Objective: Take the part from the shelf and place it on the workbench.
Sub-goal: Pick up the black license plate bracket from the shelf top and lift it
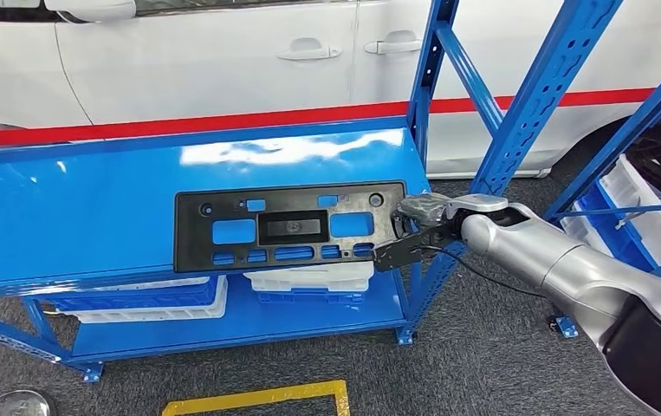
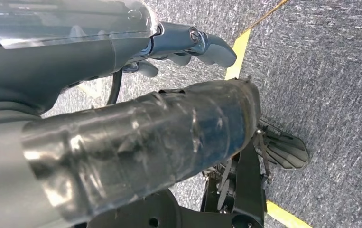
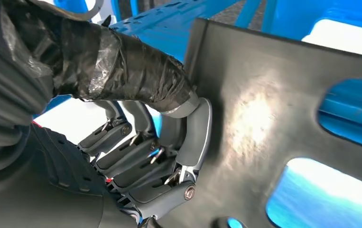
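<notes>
The flat black moulded-plastic panel with rectangular cut-outs point(image 1: 288, 227) is held tilted up at the front edge of the top deck of the blue steel shelf point(image 1: 75, 208). It appears thin, rigid and light. A long flat plate taken at one end will likely lever and sag or twist about the grip point. The glossy face looks slippery.

The right hand point(image 1: 413, 232) grips the panel's right end: the taped thumb point(image 3: 136, 76) presses on one face and the grey fingers point(image 3: 145, 166) curl against the edge and the opposite face. The grip sits on solid material beside the cut-outs, which is judged the sound place to hold.

The left hand point(image 2: 188, 45) hangs above the grey carpet floor point(image 2: 330, 71), fingers extended and holding nothing.

White plastic trays point(image 1: 309, 277) rest on the lower deck, directly below the panel.
</notes>
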